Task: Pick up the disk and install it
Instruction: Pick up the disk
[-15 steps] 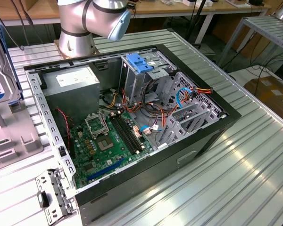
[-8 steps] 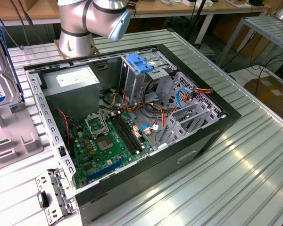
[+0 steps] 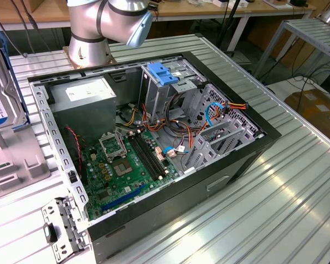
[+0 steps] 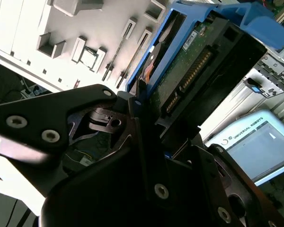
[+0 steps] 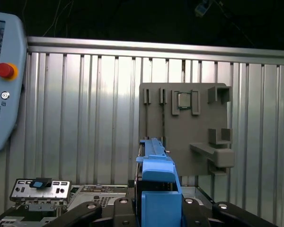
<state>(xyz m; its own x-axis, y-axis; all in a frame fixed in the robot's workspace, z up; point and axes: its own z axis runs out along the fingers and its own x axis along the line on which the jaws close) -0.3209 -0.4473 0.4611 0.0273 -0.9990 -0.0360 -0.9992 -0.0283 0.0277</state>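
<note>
Disk [image 3: 3, 82]: silver hard drive in a blue carrier, held on edge off the table at the exterior view's left, above the grey holder [image 3: 16, 159] and well apart from the computer case [image 3: 170, 212].
Gripper [image 4: 151, 118]: closed on the disk across its thin sides, gripping at one end.
Reason for hold: most of the carrier juts clear of the gripper, probably so the gripper won't foul a slot.
Drive cage: light-blue latch [image 3: 162, 74] sits on top; no disk in it yet.
Progress: pick-up appears done, install not.
</note>
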